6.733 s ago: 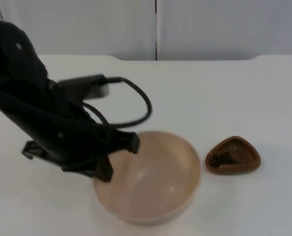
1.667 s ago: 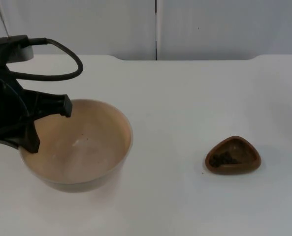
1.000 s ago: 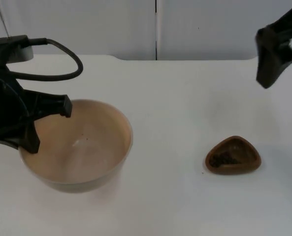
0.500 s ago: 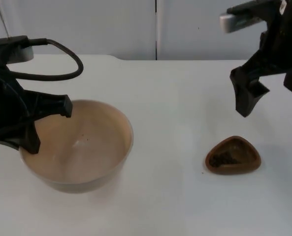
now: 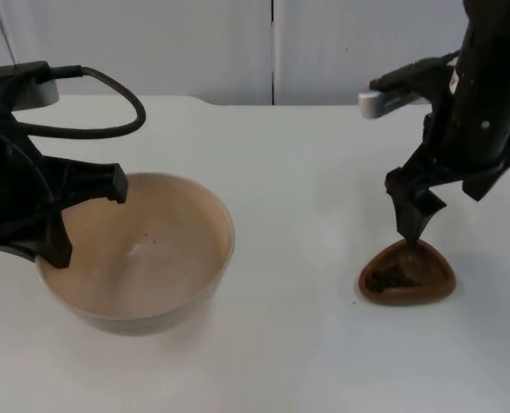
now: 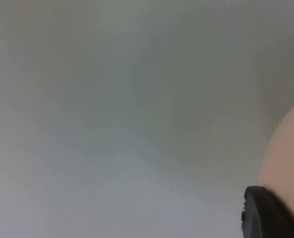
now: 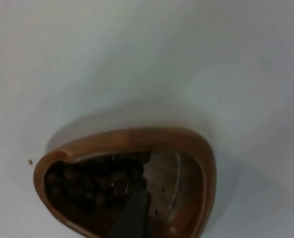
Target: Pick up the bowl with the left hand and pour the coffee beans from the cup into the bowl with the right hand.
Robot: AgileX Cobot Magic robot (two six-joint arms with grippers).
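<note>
Since half a second ago, the right arm has swung down from near the grey partition wall (image 5: 151, 43), and the right claw (image 5: 412, 225) now hangs directly over the cup (image 5: 407, 274). Bowl and left arm stand as they did.

The left claw (image 5: 82, 219) is partly cut off at the left side of the top view. One black finger lies across the bowl's far rim and another reaches down at its left rim, so the claw grips the rim of the bowl (image 5: 138, 249). From the left wrist, little can be made out beyond pale table, a curved tan edge of the bowl (image 6: 288, 158) and one dark fingertip (image 6: 265, 213).

The right arm comes in from the far right corner, its forearm steep and the claw pointing almost straight down. From above, the fingers are spread apart, one dark tip at the cup's far rim and the other off to the right. From the right wrist, a dark fingertip (image 7: 132, 215) sits over the inside of the cup (image 7: 186, 144), beside the coffee beans (image 7: 87, 186).

The cup is a small brown, rounded-triangular dish on the white table (image 5: 306, 155), toward the right edge and near the front. Its coffee beans (image 5: 388, 279) are heaped on one side. The bowl is tan, wide and well apart from the cup, toward the table's left edge.
</note>
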